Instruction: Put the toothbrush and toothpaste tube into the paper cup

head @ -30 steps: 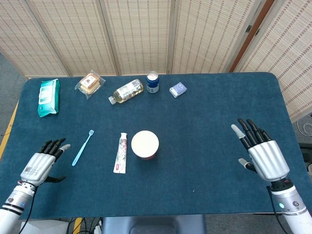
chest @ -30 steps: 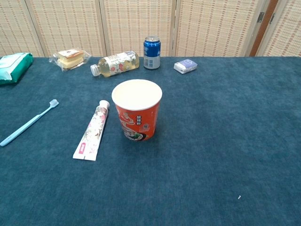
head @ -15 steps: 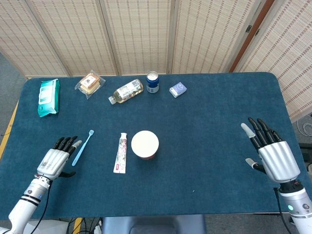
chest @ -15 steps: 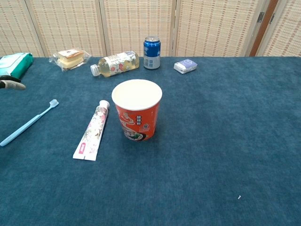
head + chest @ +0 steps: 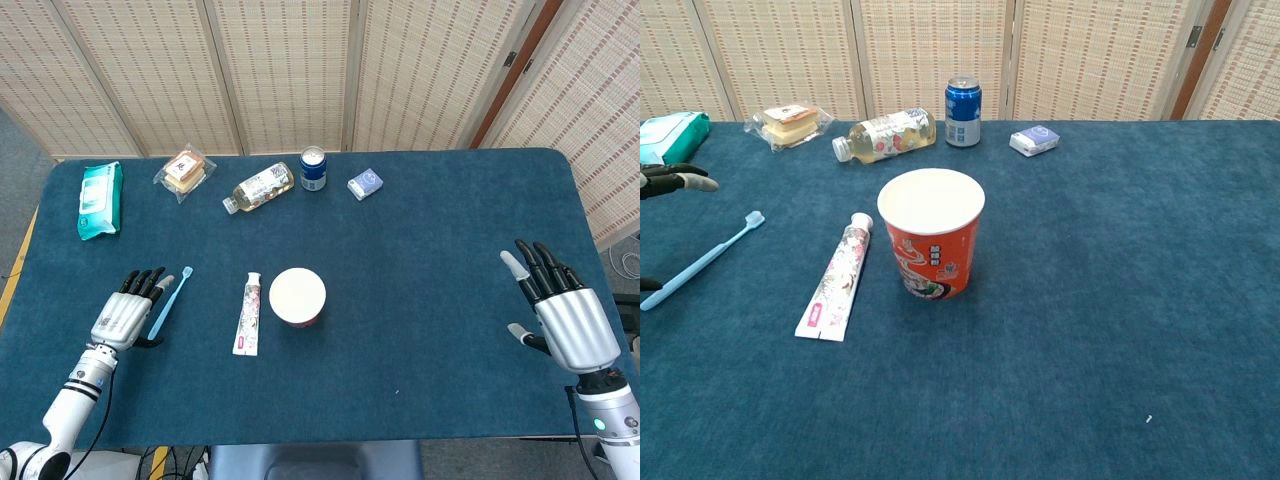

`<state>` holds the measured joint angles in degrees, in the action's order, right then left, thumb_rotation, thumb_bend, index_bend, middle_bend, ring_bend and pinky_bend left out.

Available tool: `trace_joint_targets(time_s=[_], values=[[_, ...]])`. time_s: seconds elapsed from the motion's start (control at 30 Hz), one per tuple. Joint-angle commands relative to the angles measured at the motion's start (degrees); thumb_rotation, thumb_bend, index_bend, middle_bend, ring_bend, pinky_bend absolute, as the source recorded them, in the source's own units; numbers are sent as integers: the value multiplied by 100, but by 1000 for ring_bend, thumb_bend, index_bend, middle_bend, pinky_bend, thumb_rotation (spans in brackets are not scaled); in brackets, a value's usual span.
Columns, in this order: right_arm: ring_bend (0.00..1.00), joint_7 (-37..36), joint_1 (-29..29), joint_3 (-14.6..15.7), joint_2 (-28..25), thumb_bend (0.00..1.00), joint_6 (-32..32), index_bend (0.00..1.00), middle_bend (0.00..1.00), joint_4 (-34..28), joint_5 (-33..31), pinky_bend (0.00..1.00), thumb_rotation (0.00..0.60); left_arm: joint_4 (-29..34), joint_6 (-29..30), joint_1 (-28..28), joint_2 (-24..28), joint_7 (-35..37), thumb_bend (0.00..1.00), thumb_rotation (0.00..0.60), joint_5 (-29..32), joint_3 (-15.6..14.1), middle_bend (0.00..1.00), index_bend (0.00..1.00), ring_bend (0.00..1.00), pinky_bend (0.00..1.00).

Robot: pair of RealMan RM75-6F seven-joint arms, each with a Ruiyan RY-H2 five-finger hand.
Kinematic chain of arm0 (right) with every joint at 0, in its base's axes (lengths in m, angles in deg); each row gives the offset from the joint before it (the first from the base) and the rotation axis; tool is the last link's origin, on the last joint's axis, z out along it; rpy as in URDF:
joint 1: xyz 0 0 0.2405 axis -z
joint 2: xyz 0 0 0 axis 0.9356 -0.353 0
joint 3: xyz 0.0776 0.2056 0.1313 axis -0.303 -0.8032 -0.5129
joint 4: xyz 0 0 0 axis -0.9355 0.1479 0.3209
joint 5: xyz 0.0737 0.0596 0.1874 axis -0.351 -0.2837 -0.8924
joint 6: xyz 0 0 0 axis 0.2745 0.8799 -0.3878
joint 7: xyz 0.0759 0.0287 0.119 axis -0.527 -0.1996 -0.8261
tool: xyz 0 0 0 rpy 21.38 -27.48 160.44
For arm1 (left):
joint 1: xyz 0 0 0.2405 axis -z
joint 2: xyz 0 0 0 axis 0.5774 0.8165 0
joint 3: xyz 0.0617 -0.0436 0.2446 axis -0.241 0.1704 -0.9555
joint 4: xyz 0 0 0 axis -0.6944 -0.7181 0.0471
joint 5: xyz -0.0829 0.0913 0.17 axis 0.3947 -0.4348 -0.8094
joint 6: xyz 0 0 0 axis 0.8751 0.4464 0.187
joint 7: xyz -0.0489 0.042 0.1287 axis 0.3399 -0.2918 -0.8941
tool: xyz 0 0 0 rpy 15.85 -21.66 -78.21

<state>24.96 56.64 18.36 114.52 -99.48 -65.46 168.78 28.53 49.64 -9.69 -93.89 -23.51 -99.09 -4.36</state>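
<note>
Left robot hand (image 5: 127,312) is hovering just beside the toothbrush (image 5: 169,303), fingers spread apart, holding nothing. Right robot hand (image 5: 560,312) is sitting well apart at the desk's (image 5: 440,260) far right side, fingers also spread, empty.

Toothbrush is lying flat on the desk, bristle end pointing away from the robot. Toothpaste tube (image 5: 248,313) is lying flat btwn toothbrush and paper cup (image 5: 297,296), just beside the cup, cap end away. Cup is standing upright, empty as far as the chest view is showing.

Risks, judging from here:
- Brush is thin & flat on the cloth, so fingers are prob going to scrape the desk or roll/flick it sideways instead of pinching it.
- A nudged brush could be sliding toward the tube.
- Cup looks light; dropping either item at an angle, or bumping the rim w/ the hand, could be tipping it over.
- Long brush leaning on the rim may be toppling it too.
</note>
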Motion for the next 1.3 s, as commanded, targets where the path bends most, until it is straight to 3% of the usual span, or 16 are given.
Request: trace_joint_targets(time_s=[0.03,0.53,1.3], values=[[0,-10,4,-11,-2,0,38,0,0,11,-16,296,600,-127,-42,36,-75,57,0,600,26,-10,0,0,0,0],[0,-38,10,-89,27,0,212,0,0,50,-92,296,600,-799,-229,189,-454,175,0,600,49,-89,0,0,0,0],[0,-84,8,-153,123,0,341,0,0,124,-104,296,600,-1322,-334,257,-692,260,0,600,197,-89,0,0,0,0]])
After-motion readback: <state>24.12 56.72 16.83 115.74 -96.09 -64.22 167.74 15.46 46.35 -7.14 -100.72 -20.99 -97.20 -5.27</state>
